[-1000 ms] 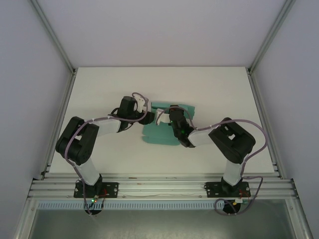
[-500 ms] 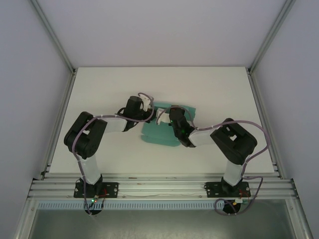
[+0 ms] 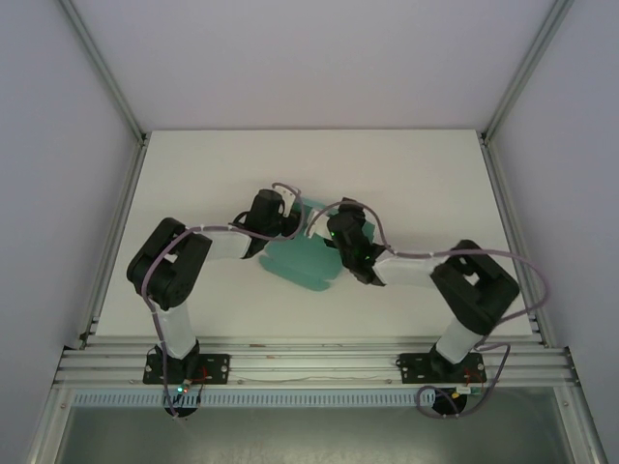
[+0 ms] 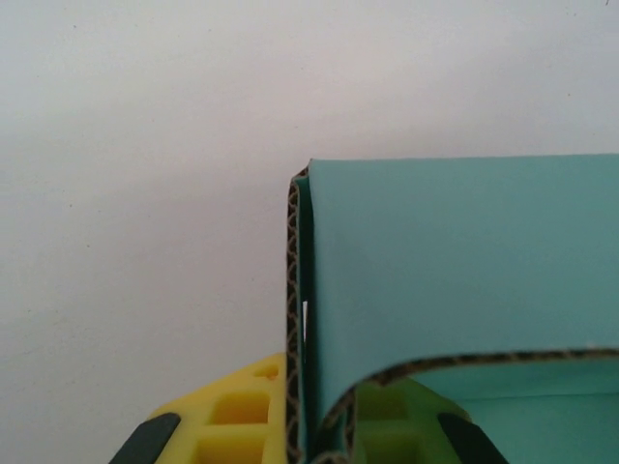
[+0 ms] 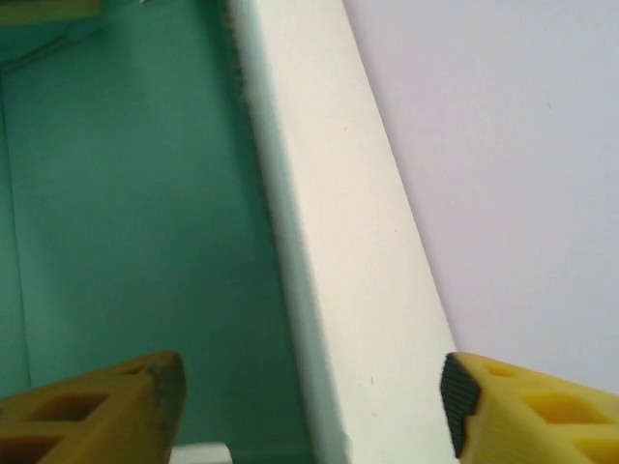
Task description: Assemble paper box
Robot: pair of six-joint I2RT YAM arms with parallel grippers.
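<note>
The white surface takes up most of the scene. 2 arms reach over it from the near edge, the left arm and the right arm, both bent inward so their wrists meet near the middle.

Between those wrists is the paper box. It is teal-green card, partly folded, and sits at a slant on the surface with a rounded flap pointing toward the near edge.

Up close from the left wrist, one wall of the box is doubled over, and its brown fluted edge shows. The left fingers are drawn in narrow, pinching that folded wall between them.

From the right wrist, the right fingers are spread wide and hold nothing. They straddle a pale strip beside a teal panel (what the strip is, I can't tell).
</note>
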